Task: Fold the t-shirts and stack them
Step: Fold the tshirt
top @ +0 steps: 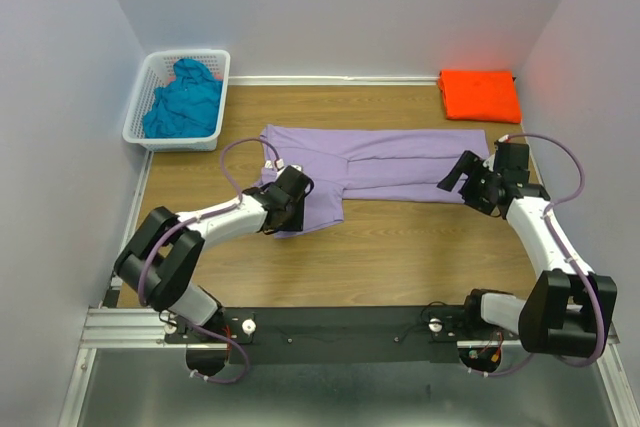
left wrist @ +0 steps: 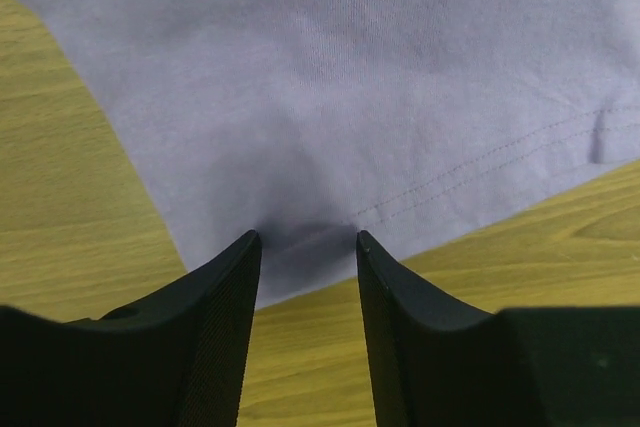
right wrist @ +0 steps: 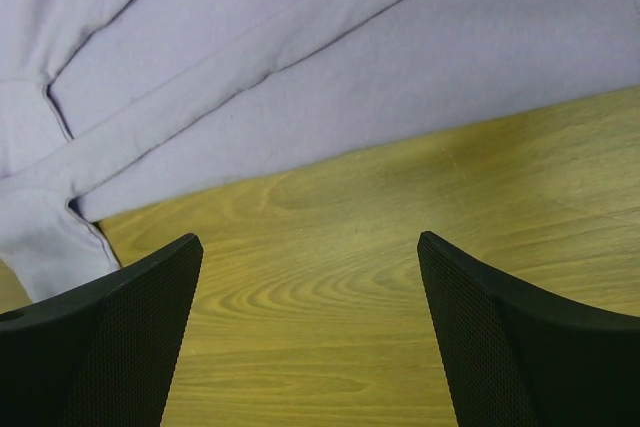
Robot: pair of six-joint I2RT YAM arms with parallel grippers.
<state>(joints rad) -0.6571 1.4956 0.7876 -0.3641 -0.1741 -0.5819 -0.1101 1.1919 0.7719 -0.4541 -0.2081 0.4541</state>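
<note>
Lavender t-shirt (top: 400,159) lies half-folded, left gripper (left wrist: 306,239) half-open astride its near hem, right gripper (right wrist: 308,242) wide and empty beside it; the next move likely calls for pinching that hem.

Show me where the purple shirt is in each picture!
Top external: the purple shirt lies spread across the middle of the wooden table.
Left wrist: the purple shirt fills the top, one corner between the left gripper's fingers.
Right wrist: the purple shirt runs along the top and left.
Shared landmark: the wooden table under it shows in all three views.
</note>
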